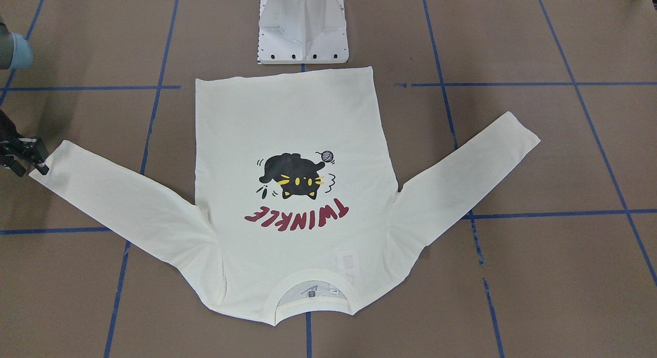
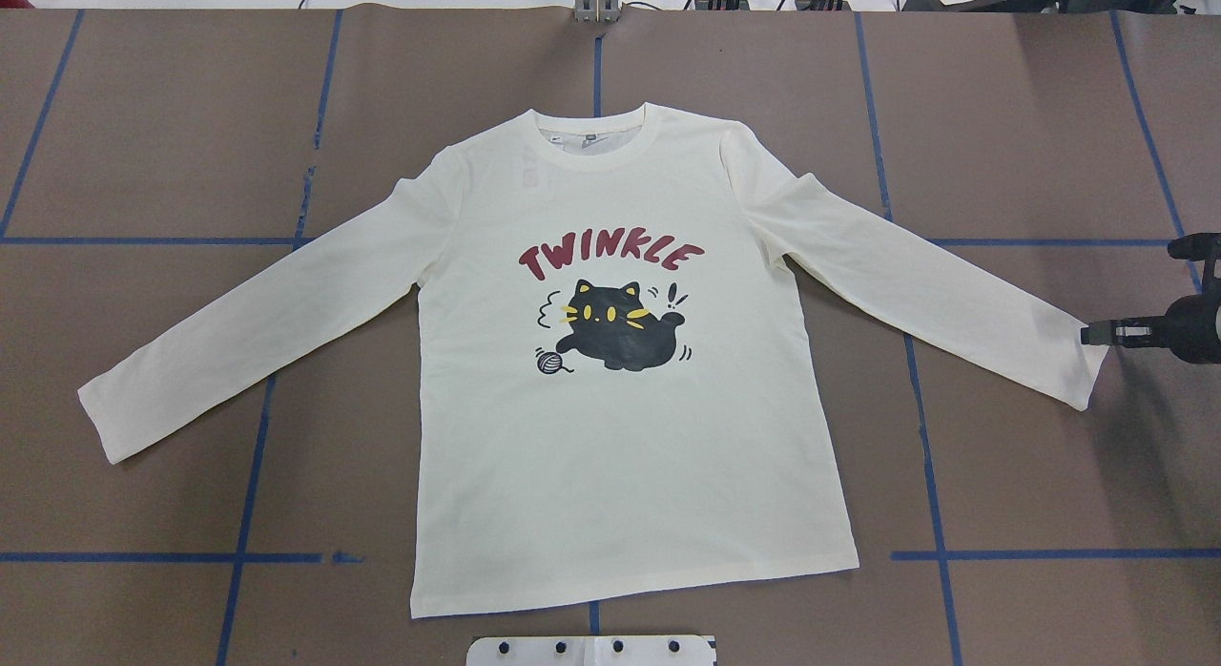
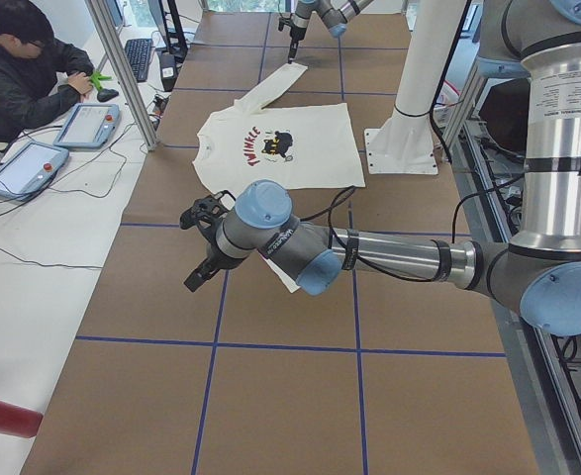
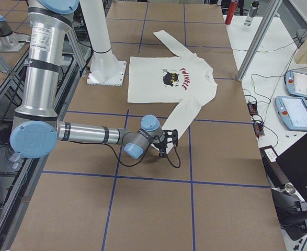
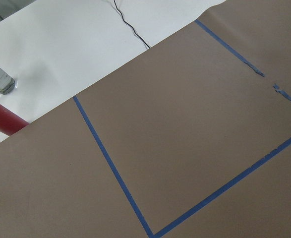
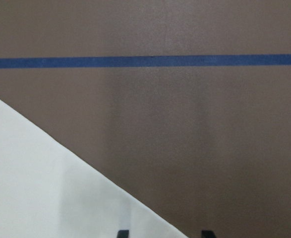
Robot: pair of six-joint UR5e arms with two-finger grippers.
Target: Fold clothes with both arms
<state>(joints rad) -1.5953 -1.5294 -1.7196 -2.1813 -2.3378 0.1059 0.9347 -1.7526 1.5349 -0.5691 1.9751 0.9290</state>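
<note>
Overhead exterior: T-shirt (image 2: pixel 620 427) lies flat and print up, mid-frame on the desk (image 2: pixel 143 122). Collar points to the top edge, both sleeves spread out and down. No fold made yet, so we judge we're at the first grasp.

Right gripper (image 2: pixel 1089 334) sits at the right edge of the frame, tip at the cuff (image 2: pixel 1087 375) of the sleeve (image 2: pixel 935 284) there. Right wrist view shows its fingertips (image 6: pixel 123 233) apart at the bottom edge: jaws spread, nothing pinched. One tip is over cream fabric, the other over bare desk, and the cuff edge runs between them.

Left gripper (image 3: pixel 193 249) only shows in the exterior left view, hanging above the desk in the foreground. It's spread wide. Its wrist camera sees brown desk and blue tape (image 5: pixel 110 163), no fabric, so we judge it's well apart from the other sleeve (image 2: pixel 258 342).

Risks from here:
- Right grasp is on the very edge of the cuff. If it closes as it stands, it may catch one layer only or miss, and the sleeve slips off mid-lift.
- Arms are out of step. If the right one pulls alone, the shirt body drags and skews on the desk, and the fold line goes crooked.
- Hem lies near the pedestal base (image 2: pixel 591 650). A drag toward the bottom of the frame could bunch it against that.
</note>
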